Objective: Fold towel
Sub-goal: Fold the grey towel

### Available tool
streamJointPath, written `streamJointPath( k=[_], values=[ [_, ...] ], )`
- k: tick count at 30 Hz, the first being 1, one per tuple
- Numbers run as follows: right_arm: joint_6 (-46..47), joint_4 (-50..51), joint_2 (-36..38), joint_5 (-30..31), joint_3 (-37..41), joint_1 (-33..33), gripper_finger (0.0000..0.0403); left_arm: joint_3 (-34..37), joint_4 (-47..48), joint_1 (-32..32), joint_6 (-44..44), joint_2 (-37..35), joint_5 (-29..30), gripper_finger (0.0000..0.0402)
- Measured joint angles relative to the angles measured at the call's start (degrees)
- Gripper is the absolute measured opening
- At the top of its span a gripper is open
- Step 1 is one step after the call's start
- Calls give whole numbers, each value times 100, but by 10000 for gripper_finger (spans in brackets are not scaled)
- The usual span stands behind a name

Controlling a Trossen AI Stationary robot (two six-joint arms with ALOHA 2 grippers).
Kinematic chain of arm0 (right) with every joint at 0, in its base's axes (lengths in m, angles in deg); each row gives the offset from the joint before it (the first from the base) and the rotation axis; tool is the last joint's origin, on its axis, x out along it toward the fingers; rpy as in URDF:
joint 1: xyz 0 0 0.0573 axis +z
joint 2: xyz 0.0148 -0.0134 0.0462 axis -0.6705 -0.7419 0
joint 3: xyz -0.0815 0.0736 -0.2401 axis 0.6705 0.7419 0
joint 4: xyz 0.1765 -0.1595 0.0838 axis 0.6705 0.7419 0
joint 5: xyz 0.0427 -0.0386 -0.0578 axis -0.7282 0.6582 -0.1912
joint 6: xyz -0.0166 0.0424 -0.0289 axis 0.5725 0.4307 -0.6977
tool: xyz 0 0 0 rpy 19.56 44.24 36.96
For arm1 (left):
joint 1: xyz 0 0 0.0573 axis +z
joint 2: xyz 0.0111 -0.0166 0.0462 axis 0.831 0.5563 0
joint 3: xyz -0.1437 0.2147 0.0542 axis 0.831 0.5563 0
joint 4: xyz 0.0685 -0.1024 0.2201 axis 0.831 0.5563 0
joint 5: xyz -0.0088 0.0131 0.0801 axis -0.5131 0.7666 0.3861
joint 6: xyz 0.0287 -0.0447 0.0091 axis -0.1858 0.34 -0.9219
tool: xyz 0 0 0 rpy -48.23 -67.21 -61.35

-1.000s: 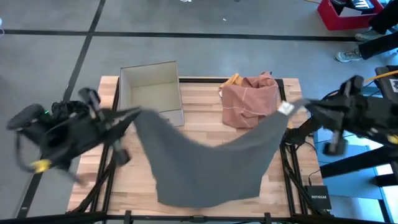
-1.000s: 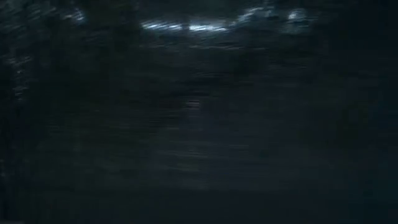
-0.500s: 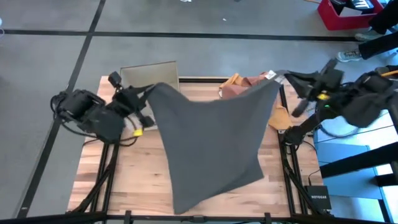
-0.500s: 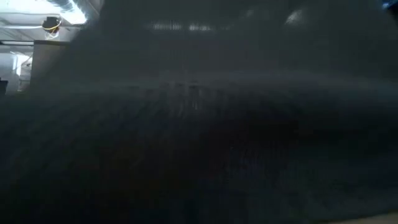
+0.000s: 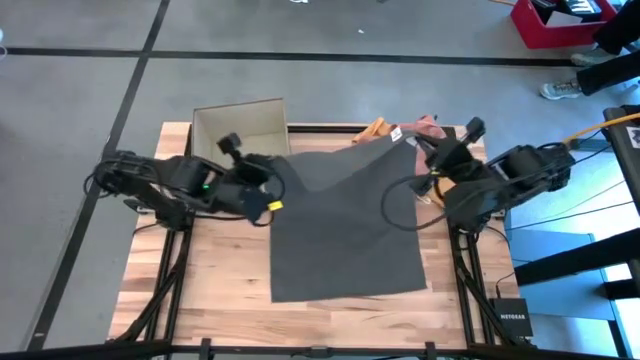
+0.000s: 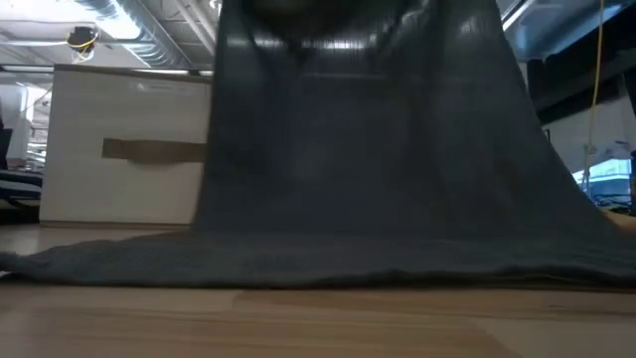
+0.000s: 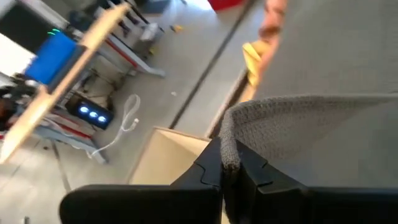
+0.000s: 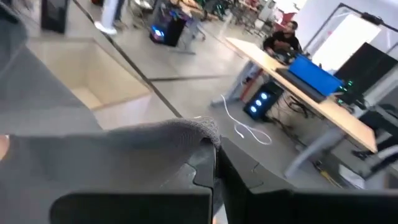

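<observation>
light wooden slatted table (image 5: 210, 290) carries the dark grey knitted towel (image 5: 345, 235), near edge flat on the boards, far corners lifted. left gripper (image 5: 268, 172) is clamped on its left far corner, right gripper (image 5: 418, 148) clamped on the right far corner.

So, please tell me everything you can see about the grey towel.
The grey towel is one dark, knitted-looking cloth. Its near part lies flat on the wooden table; its far edge is lifted. The left pincer and the right pincer are each shut on a far corner, holding it spread between them, beside the cardboard box.
</observation>
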Motion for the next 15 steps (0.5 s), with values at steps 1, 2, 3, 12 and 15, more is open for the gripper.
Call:
streamJointPath(
  k=[1, 2, 3, 12, 15],
  values=[
    [29, -1, 7, -63, 137, -90, 12, 159, -271, 110, -169, -10, -117, 2],
    [111, -8, 11, -115, 284, -179, 12, 317, -557, 231, -318, -21, -197, 3],
    [205, 1, 8, -179, 448, -261, 12, 474, -840, 344, -460, -23, -265, 3],
    [1544, 147, 267, -539, 2194, -857, 12, 1894, -2793, 1215, -1409, -25, -1407, 4],
    [1927, 112, 413, -744, 2882, -990, 12, 2420, -3439, 1373, -1534, -27, -2126, 5]
  ],
)
